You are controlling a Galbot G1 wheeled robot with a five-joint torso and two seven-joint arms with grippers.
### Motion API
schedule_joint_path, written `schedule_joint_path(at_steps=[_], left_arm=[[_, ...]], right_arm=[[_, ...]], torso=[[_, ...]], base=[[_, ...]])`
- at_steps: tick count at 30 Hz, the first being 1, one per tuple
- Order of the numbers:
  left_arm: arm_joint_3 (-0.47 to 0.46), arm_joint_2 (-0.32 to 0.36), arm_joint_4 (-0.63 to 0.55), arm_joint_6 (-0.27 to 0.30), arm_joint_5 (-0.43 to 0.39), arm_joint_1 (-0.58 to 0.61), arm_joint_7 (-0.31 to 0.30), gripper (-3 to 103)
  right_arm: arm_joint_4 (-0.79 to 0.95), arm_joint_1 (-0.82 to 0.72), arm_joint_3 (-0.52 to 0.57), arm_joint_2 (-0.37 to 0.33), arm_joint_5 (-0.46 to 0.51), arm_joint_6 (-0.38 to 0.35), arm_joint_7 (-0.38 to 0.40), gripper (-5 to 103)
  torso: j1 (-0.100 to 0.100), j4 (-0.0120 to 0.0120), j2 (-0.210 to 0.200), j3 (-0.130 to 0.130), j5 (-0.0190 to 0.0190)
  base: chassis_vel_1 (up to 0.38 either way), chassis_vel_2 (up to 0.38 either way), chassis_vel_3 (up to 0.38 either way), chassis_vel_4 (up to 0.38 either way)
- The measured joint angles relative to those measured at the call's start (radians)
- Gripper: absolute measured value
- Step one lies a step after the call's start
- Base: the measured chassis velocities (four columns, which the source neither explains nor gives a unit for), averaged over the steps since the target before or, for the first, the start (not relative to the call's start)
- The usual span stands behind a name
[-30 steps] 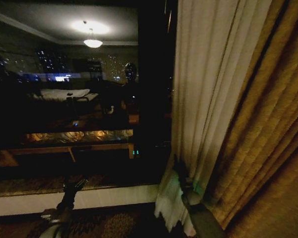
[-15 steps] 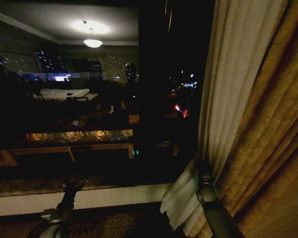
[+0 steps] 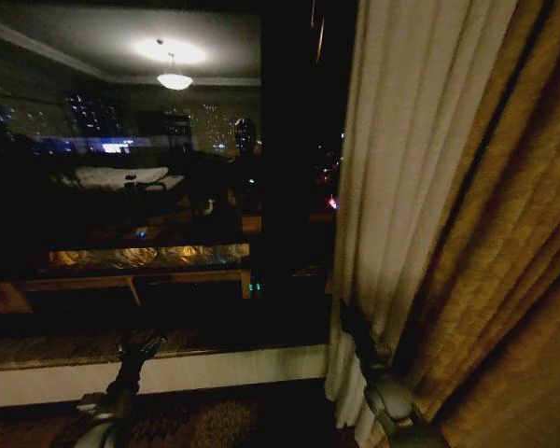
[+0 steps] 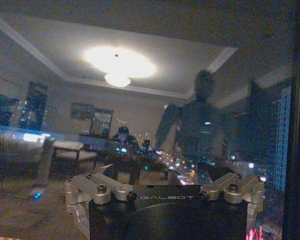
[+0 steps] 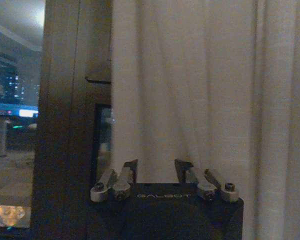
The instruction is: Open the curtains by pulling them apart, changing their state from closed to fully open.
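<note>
Against the sheer curtains (image 5: 190, 85), right gripper (image 5: 157, 172) letting go of a fold of the cream fabric, jaws opening. Low by the window sill (image 3: 56, 359), left gripper (image 3: 135, 350) idling, fully open.

curtains (image 3: 401, 168) right of window (image 3: 149, 187) | drapes (image 3: 513, 261) right of curtains | right tool (image 3: 347, 315) against curtains' lower edge

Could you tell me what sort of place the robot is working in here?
Probably a hotel room or bedroom, high up, at night. A big window reflects a ceiling lamp and what looks like a bed, with city lights beyond. Sheer curtains and golden drapes hang floor-length at its right.
</note>
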Motion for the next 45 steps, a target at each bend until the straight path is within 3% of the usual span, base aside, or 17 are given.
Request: schedule_joint_path(at_steps=[3,5,7,9,11,15,20,45], left_arm=[[0.0,0.0,0.0,0.0,0.0,0.0,0.0,100],[0.0,0.0,0.0,0.0,0.0,0.0,0.0,100],[0.0,0.0,0.0,0.0,0.0,0.0,0.0,100],[0.0,0.0,0.0,0.0,0.0,0.0,0.0,100],[0.0,0.0,0.0,0.0,0.0,0.0,0.0,100],[0.0,0.0,0.0,0.0,0.0,0.0,0.0,100],[0.0,0.0,0.0,0.0,0.0,0.0,0.0,100],[0.0,0.0,0.0,0.0,0.0,0.0,0.0,100]], right_arm=[[0.021,-0.021,0.007,-0.002,0.009,0.001,-0.014,48],[0.054,-0.05,0.013,-0.002,0.011,0.015,-0.029,59],[0.06,-0.054,0.013,-0.001,0.011,0.016,-0.031,59],[0.096,-0.076,0.013,0.001,0.014,0.02,-0.038,76],[0.107,-0.082,0.012,0.002,0.015,0.02,-0.039,76],[0.128,-0.093,0.012,0.004,0.014,0.015,-0.046,96],[0.129,-0.093,0.013,0.005,0.012,0.014,-0.047,100],[0.123,-0.09,0.014,0.005,0.01,0.014,-0.046,100]], torso=[[0.0,0.0,0.0,0.0,0.0001],[0.0,0.0,0.0,0.0,0.0001],[0.0,0.0,0.0,0.0,0.0],[0.0,0.0001,0.0,0.0,0.0],[0.0,0.0,0.0,0.0,0.0001],[0.0,0.0001,0.0,0.0,0.0001],[0.0,0.0001,0.0,0.0,0.0001],[0.0,0.0001,0.0,0.0,0.0002]], base=[[0.0,0.0,0.0,0.0],[0.0,0.0,0.0,0.0],[0.0,0.0,0.0,0.0],[0.0,0.0,0.0,0.0],[0.0,0.0,0.0,0.0],[0.0,0.0,0.0,0.0],[0.0,0.0,0.0,0.0],[0.04,0.04,-0.037,-0.037]])
